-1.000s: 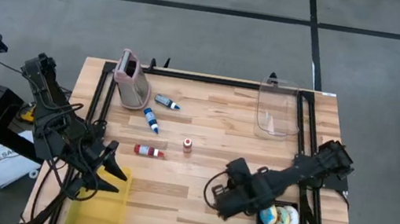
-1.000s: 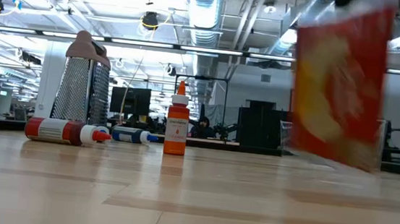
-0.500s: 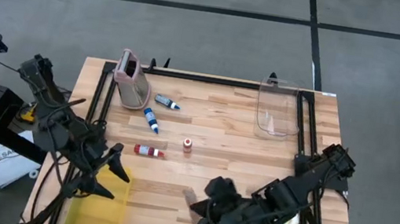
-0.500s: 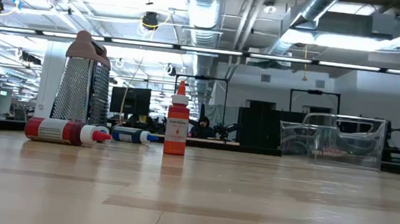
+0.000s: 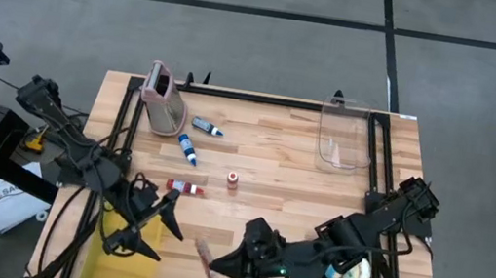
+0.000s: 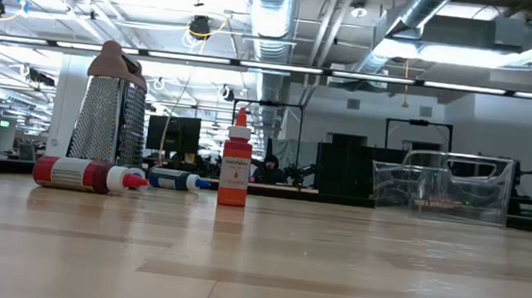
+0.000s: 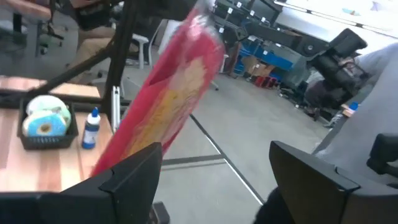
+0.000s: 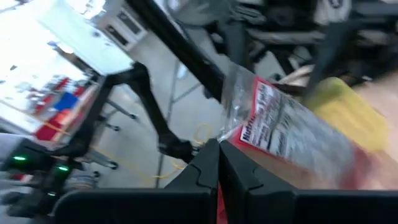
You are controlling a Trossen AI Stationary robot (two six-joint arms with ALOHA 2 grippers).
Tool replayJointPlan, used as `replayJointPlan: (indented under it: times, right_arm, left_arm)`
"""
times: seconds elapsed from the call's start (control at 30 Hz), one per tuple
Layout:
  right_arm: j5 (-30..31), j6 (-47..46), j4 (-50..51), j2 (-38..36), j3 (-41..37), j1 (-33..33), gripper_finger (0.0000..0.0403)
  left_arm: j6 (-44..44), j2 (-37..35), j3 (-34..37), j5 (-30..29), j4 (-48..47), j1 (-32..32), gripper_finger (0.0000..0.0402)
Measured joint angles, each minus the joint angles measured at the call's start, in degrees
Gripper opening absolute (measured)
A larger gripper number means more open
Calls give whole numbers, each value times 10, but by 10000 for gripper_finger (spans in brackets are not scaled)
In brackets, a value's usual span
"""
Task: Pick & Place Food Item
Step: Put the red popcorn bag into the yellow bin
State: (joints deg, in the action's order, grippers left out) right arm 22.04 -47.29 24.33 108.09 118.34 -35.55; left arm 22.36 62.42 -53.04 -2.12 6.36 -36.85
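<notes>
While right hand [image 5: 226, 272] pinches snack bag [image 5: 206, 254], left hand [image 5: 156, 229] gapes.

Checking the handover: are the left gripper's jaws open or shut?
Open. The left gripper has its jaws spread wide, with the red snack bag showing between them, pinched by the right gripper.

snack bag [image 5: 207, 254]: 1 | squeeze bottles [image 5: 185, 187]: 5 | grater [image 5: 162, 99]: 1 | clear container [image 5: 344, 139]: 1 | yellow bin [image 5: 126, 249]: 1 | black basket [image 5: 351, 270]: 1 | donuts [image 5: 357, 270]: 3
</notes>
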Motion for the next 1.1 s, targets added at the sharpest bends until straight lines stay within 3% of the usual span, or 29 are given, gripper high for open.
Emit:
replayJointPlan:
  times: [0.5,0.77,0.9,1.1]
  right_arm:
    - [-27,20,-51,0,0,8,0]
    - [-27,36,-48,0,0,23,0]
    - [-27,42,-50,0,0,22,0]
    - [-11,52,-59,0,0,18,0]
  left_arm:
    - [-37,56,-1,70,131,69,294]
    - [-42,114,-56,95,127,74,289]
    - [-42,116,-62,96,115,75,258]
    - [-28,98,-62,94,86,75,173]
